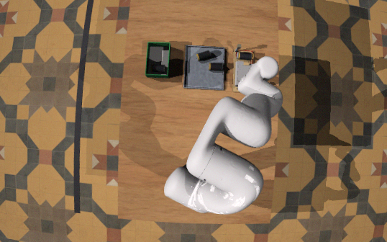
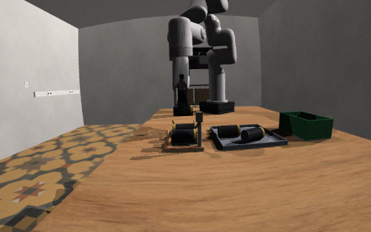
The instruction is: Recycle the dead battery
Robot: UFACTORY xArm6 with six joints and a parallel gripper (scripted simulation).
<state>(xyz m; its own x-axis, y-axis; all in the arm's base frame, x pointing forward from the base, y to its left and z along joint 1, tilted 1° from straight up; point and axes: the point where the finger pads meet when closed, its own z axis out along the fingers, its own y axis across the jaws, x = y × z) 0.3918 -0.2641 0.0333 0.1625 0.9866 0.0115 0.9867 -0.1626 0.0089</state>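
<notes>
Spanning a patterned tile floor | wooden tabletop | grey walls | gripper clamps a battery behind the holder | grey tray with two batteries | green box at far side.

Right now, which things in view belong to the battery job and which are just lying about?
In the job:
- gripper, shut on a battery
- holder board with seated batteries
- grey tray with two loose batteries
- green recycling box

Just about:
- white wall strip
- wall switch plate
- patterned tile floor
</notes>
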